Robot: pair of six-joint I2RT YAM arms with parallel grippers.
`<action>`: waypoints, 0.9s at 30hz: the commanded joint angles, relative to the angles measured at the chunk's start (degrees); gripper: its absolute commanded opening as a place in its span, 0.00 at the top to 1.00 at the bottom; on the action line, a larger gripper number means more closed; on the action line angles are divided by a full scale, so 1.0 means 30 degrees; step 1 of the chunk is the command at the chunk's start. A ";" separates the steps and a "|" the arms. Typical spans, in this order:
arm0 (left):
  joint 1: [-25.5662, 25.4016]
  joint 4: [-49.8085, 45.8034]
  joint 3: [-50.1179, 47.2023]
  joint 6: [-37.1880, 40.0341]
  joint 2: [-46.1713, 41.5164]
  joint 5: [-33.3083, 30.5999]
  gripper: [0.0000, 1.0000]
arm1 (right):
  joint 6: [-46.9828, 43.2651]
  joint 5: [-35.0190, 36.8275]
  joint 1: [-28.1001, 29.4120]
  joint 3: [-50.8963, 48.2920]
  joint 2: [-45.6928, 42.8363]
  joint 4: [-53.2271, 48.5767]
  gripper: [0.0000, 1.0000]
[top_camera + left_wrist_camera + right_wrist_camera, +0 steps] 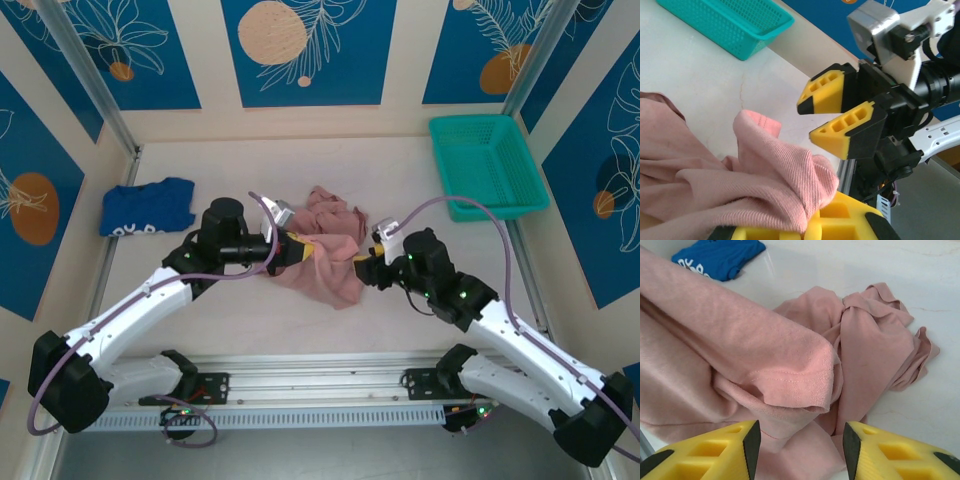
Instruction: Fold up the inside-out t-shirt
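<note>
Evidently limp, the inside-out t-shirt (330, 262), pinched by the left gripper (303, 247), offers its hem (790, 377) to the parted, empty right gripper (797, 439).

The pink t-shirt (328, 250) lies between the left pincer (304, 248), seemingly clamping it, and the right pincer (364, 262).
</note>
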 commanded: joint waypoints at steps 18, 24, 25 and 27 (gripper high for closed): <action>0.0459 -0.0514 -0.0082 0.1029 -0.0584 -0.1910 1.00 | 0.4182 -0.6820 -0.2993 0.2422 0.3210 0.1425 1.00; 0.1152 -0.0592 -0.1725 0.1041 -0.0415 -0.5353 1.00 | 0.7902 -1.3077 -0.5191 0.2905 0.2159 0.3674 1.00; 0.1151 -0.0692 -0.1756 0.1147 -0.0242 -0.5619 1.00 | 0.8353 -1.3567 -0.5230 0.2917 0.2240 0.4050 1.00; 0.1156 -0.0985 -0.1680 0.1307 0.0283 -0.5946 0.95 | 0.9245 -1.4250 -0.5339 0.2866 0.2481 0.4942 1.00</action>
